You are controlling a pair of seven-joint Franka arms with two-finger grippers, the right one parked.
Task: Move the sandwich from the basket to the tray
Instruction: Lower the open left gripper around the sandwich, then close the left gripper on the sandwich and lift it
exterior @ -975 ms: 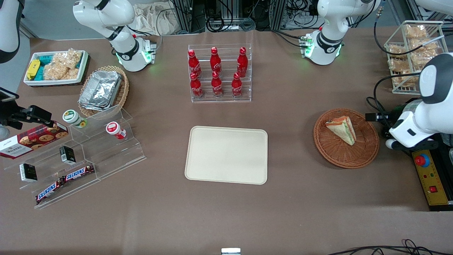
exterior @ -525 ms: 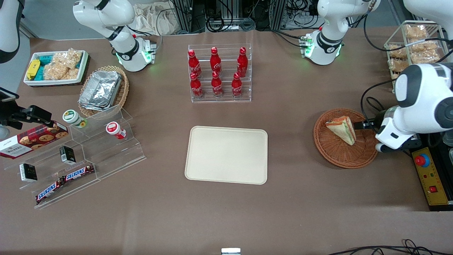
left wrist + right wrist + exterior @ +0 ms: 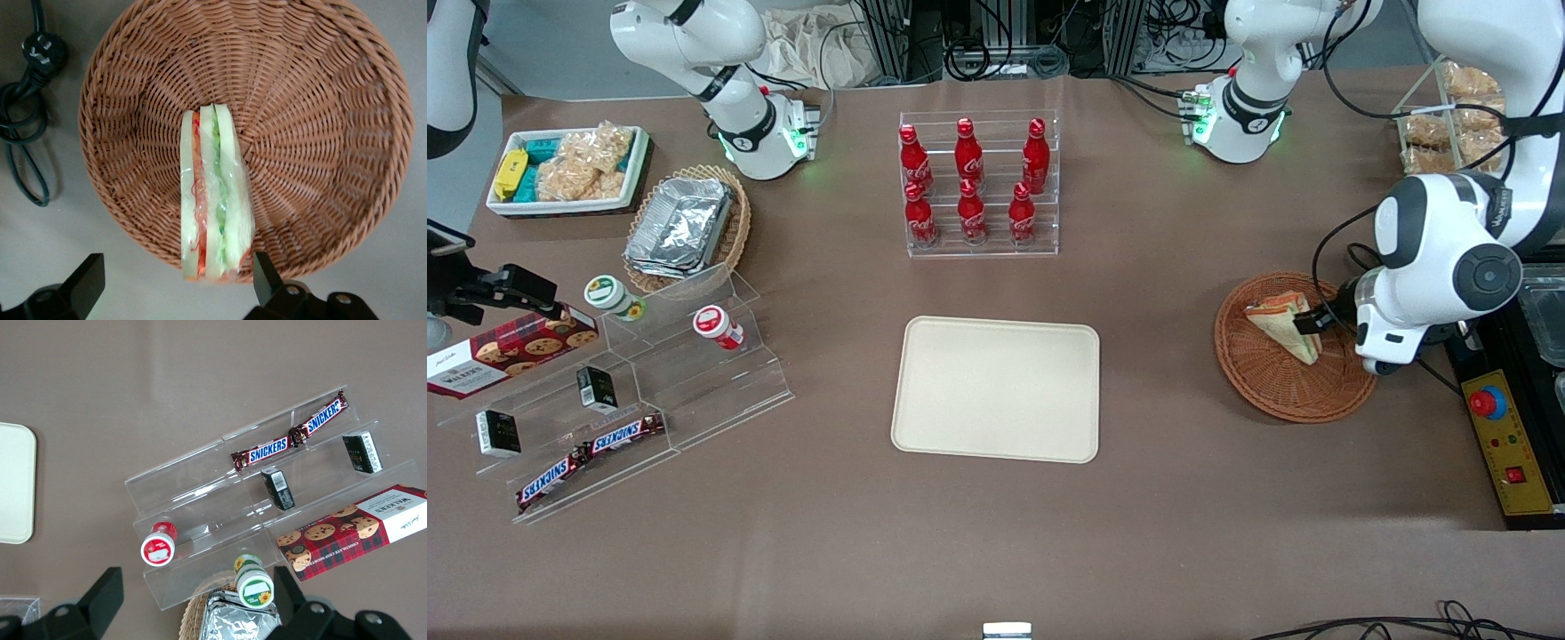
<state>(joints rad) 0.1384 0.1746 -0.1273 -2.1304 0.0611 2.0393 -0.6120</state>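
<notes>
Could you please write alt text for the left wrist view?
A triangular wedge sandwich of pale bread with red and green filling stands on edge in a round reddish-brown wicker basket. The left arm's open claw hovers above, one finger on each side of the sandwich's wide end. A black cable lies coiled beside the basket.

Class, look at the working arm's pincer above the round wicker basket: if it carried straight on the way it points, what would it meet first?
Most likely the sandwich: the open pincer hangs above one end of it, in the basket. Its height above is unclear.
</notes>
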